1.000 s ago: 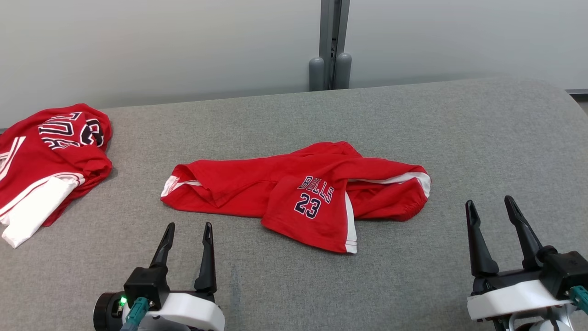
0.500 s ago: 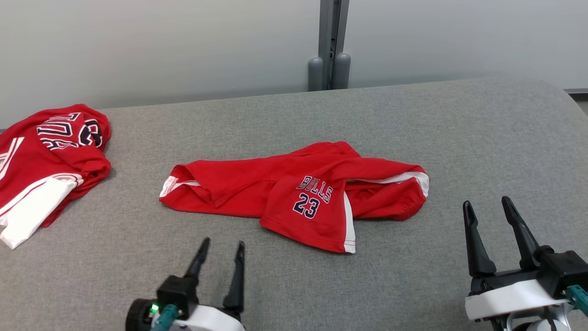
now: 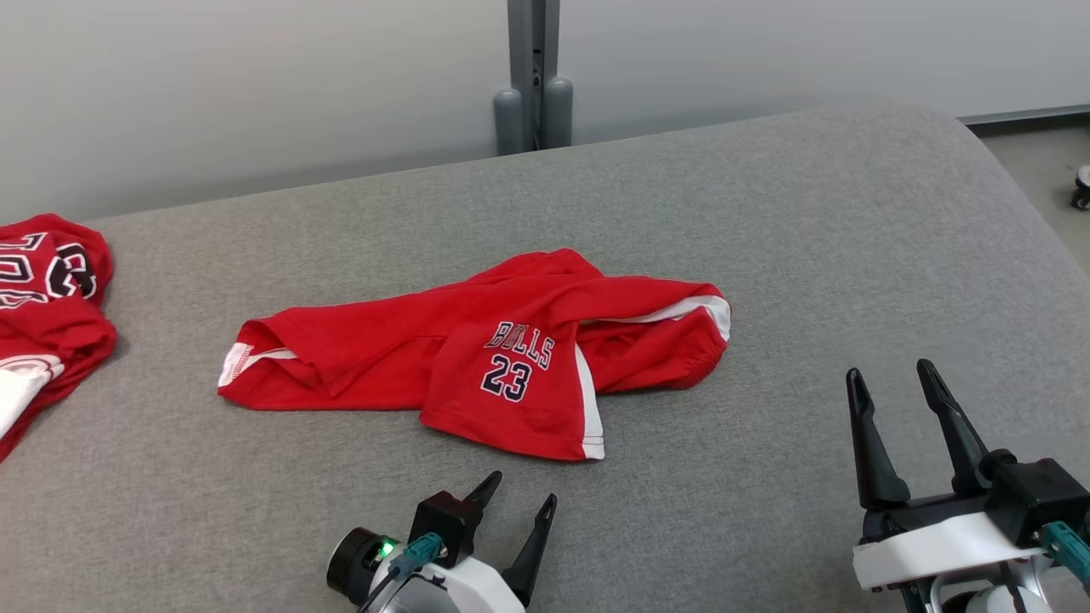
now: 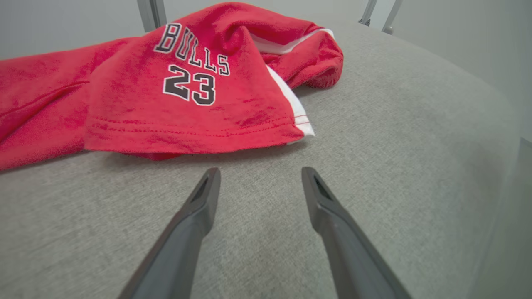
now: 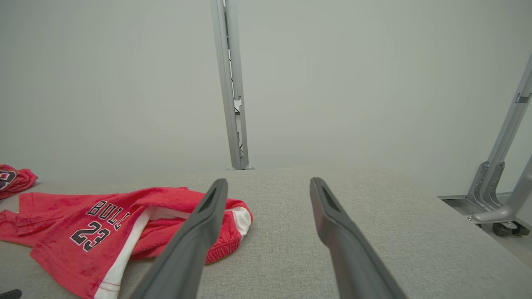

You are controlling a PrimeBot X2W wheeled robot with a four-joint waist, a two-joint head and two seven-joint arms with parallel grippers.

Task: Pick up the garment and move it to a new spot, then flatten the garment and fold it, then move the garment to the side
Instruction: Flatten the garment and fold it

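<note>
A crumpled pair of red shorts point(image 3: 477, 353) with white side stripes and "BULLS 23" print lies mid-table on the grey cloth surface point(image 3: 766, 255). My left gripper point(image 3: 521, 492) stands open just in front of the shorts' near hem, fingers aimed at it and apart from the cloth; the left wrist view shows that hem point(image 4: 187, 133) a short way beyond my left gripper point(image 4: 259, 172). My right gripper point(image 3: 886, 381) is open at the lower right, well to the right of the shorts. In the right wrist view the shorts point(image 5: 104, 220) lie left of my right gripper point(image 5: 268, 182).
A second red garment point(image 3: 43, 298) with white trim is heaped at the table's far left edge. A grey post point(image 3: 532, 77) rises behind the table against a pale wall. The table's right side rounds off to the floor point(image 3: 1039, 162).
My left gripper has moved right and toward the shorts' near hem. The head camera has turned right, shifting the whole scene left. The right gripper has barely moved.
</note>
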